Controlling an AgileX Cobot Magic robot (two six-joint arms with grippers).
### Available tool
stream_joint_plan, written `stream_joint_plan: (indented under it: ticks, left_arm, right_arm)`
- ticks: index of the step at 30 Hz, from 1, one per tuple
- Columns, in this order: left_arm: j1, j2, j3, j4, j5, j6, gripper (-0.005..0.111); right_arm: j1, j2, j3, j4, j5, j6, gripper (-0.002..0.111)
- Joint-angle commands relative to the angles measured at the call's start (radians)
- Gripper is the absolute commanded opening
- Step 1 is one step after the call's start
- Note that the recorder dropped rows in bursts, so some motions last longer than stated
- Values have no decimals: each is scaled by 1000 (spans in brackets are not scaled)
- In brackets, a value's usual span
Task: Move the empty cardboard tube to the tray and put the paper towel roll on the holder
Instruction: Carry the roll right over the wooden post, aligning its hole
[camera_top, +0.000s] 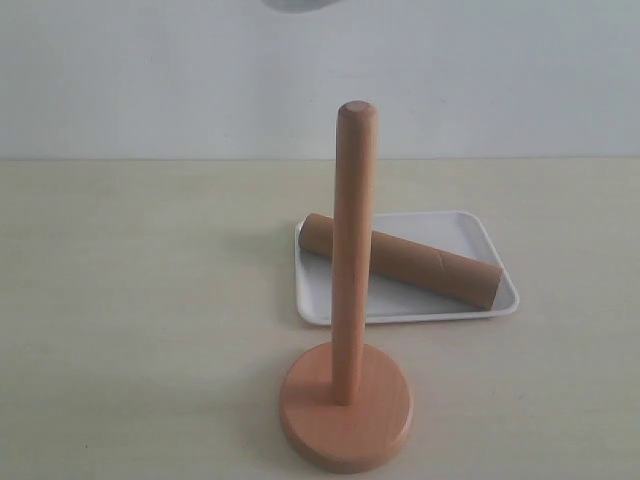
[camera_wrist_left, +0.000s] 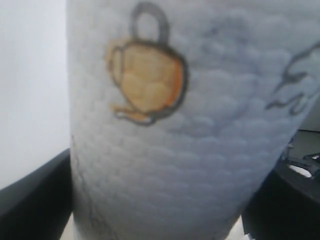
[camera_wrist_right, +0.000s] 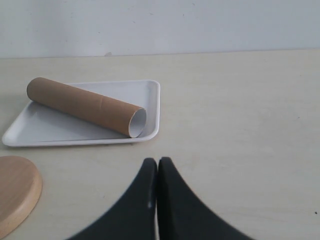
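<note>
Status: first step complete, second step in progress.

1. The empty cardboard tube (camera_top: 420, 262) lies on its side in the white tray (camera_top: 455, 232), set diagonally, with its ends toward opposite corners. The right wrist view confirms this: the tube (camera_wrist_right: 82, 104) rests on the tray (camera_wrist_right: 55, 126), open end toward the camera. No further handling of the tube appears necessary.

2. The wooden holder (camera_top: 345, 405) stands upright on the table (camera_top: 120, 300), just in front of the tray. Its post is bare from the disc base to the rounded top. The towel roll is not yet on it.

3. The paper towel roll (camera_wrist_left: 165, 150) fills the left wrist view. The embossed sheet and an orange teapot print are visible. The dark fingers (camera_wrist_left: 35, 200) of the left gripper (camera_wrist_left: 160, 210) flank the roll on both sides, so the gripper is judged to be clamped on it. The exterior view does not clearly show the roll; a grey blur at its top edge cannot be identified.

4. The right gripper (camera_wrist_right: 158, 167) has its jaws pressed together with nothing between them. It hangs over bare table, near the tray and the holder base (camera_wrist_right: 15, 195).

Left to do: align the roll's core over the post top and lower it to the base.
</note>
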Motion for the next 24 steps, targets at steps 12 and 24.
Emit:
stream_joint_plan:
  ticks: [12,24]
  left_arm:
    - [-67,74,-6,170,-145,-87,4]
    - [-110,151,-6,184,-133,-67,4]
  right_arm:
    - [-2,-5,-1,-8,-8,-3,0]
    - [-2,-5,-1,-8,-8,-3,0]
